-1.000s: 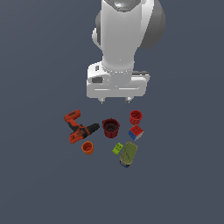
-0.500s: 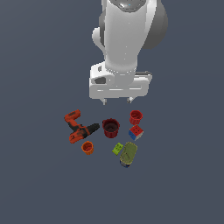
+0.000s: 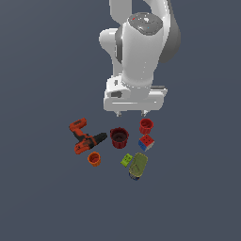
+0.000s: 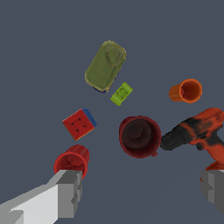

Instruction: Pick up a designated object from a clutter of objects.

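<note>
Exterior view: gripper (image 3: 132, 113) hanging above the clutter, fingers spread wide with nothing between them, one fingertip almost over the bright red cup (image 3: 146, 126). Red cup standing upright at the clutter's edge toward the exterior view's right, just beside the multicoloured cube (image 3: 146, 142) and near the wider maroon cup (image 3: 119, 137). Orange-black drill (image 3: 84, 138) lying toward the exterior view's left; small orange cup (image 3: 94, 159) just below it in the picture; green block (image 3: 126, 160) touching or nearly touching the olive can (image 3: 138, 165). Wrist view: both grey fingers (image 4: 68, 192) at the frame's edges, well apart; red cup (image 4: 72, 161) next to one finger rather than centred between the two; maroon cup (image 4: 139, 136) nearer the centre, drill's handle end reaching the other finger; orange cup (image 4: 186, 91), cube (image 4: 79, 123), block (image 4: 121, 93) and can (image 4: 105, 66) all apart from the fingers. Step in hand, as judged: approach and alignment, grasp not yet made. Next move calls for shifting sideways to centre on the red cup, then descending without knocking the cube or maroon cup.
</note>
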`<state>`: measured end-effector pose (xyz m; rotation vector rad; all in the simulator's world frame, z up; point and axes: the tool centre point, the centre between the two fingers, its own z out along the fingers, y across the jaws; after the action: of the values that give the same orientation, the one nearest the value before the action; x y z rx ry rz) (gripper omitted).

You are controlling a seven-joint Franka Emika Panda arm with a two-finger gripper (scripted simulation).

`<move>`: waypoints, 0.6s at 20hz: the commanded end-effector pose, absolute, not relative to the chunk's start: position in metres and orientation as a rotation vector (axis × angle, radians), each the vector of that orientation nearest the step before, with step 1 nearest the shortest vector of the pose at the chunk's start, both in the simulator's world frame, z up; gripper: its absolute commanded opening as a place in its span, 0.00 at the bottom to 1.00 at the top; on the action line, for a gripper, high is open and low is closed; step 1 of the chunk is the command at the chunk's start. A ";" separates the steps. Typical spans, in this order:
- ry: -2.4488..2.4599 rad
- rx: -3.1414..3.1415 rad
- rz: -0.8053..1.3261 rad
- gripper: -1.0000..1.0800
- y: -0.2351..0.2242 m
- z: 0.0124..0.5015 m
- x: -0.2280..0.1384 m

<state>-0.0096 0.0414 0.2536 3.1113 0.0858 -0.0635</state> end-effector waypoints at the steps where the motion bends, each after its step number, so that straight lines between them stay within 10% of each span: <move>1: 0.061 3.111 -0.058 0.96 0.051 0.239 -0.013; 12: -0.101 3.119 -0.021 0.96 0.106 0.155 -0.052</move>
<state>-0.0453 0.0984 0.1668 3.1168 -0.0764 -0.0267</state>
